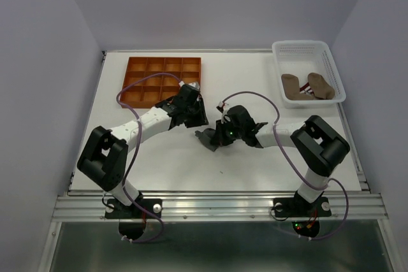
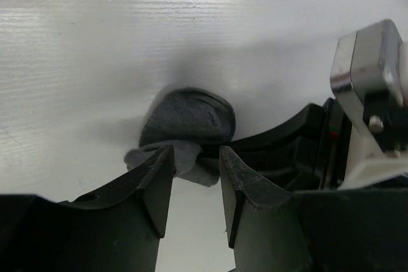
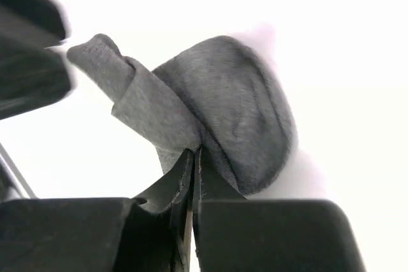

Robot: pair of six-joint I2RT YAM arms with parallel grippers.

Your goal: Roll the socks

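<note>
- We judged the grey sock [image 3: 223, 113] half rolled: the right gripper [image 3: 194, 157] pinched its fold, and the left gripper [image 2: 196, 154] stood spread at its loose flap.
- Two tan socks [image 1: 306, 85] lay in the basket [image 1: 331, 55], seemingly unrolled.

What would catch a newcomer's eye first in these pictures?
The bundled grey fabric sock at mid-table, pinched by the shut right pincer while the left pincer stands open at its loose flap. Back right, a white plastic basket holds two tan socks; back left, an orange compartment tray.
</note>
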